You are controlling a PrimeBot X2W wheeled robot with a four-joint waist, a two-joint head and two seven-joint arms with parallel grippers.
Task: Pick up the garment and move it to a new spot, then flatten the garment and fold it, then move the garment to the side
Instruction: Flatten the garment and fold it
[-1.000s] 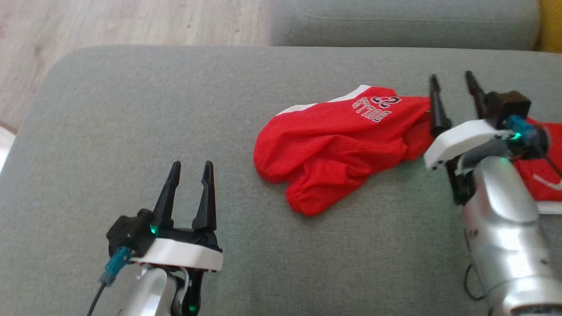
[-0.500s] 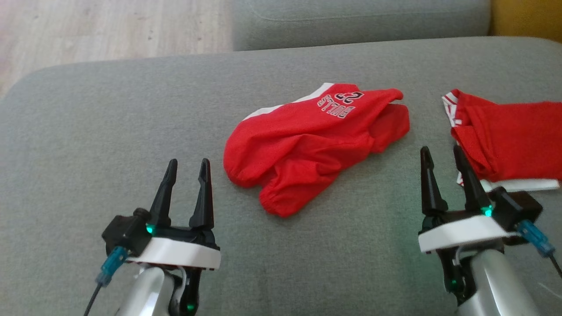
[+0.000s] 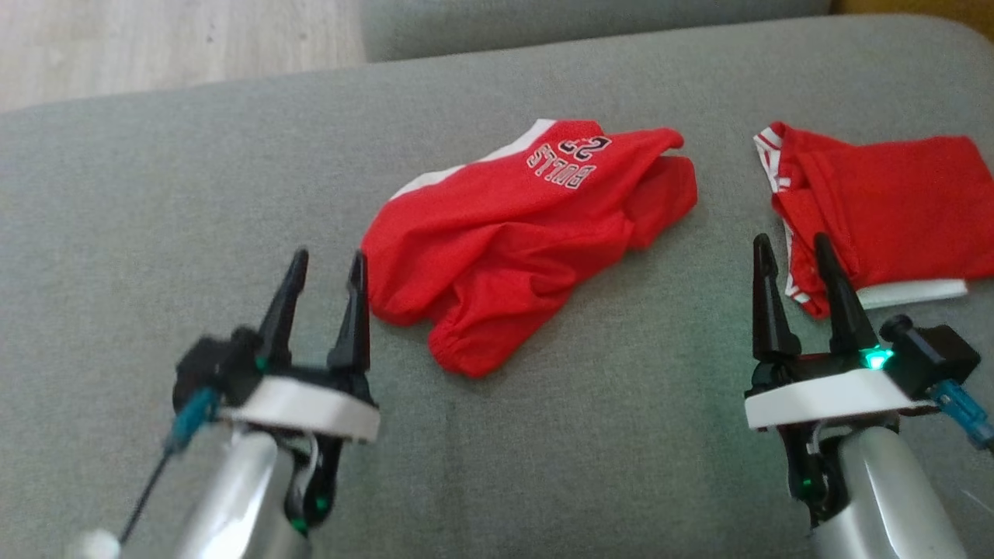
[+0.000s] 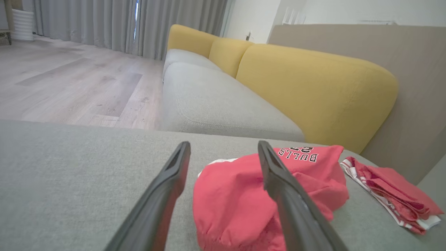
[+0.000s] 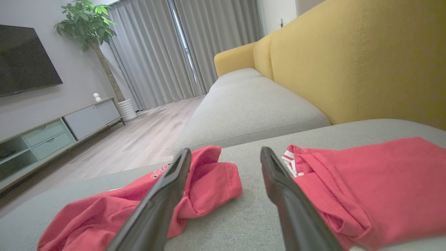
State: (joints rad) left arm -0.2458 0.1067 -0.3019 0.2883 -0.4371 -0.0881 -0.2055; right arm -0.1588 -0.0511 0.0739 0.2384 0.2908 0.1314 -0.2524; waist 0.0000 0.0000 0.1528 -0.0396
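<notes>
Plainly, both grippers are spread and hold nothing. The garment [image 3: 512, 233], red, crumpled and lettered BULLS, lies mid-cushion. The left gripper [image 3: 328, 255] hovers with one finger just beside the garment's near-left edge. The right gripper [image 3: 791, 238] hovers near the corner of a folded red piece [image 3: 893, 194] at the cushion's right. Bare cushion [image 3: 155, 194] spreads wide to the garment's left and in front of it, and a narrower bare strip parts the two red pieces. The cushion's far edge borders wooden floor [image 3: 155, 39] and a second seat [image 3: 582, 19]. The left wrist view adds the yellow backrest [image 4: 313, 87] rising behind both seats. The right wrist view takes in curtains [image 5: 174, 45], a plant [image 5: 87, 24], a TV [image 5: 24, 59] and a low cabinet [image 5: 52, 129], with the bare strip between its fingers.
</notes>
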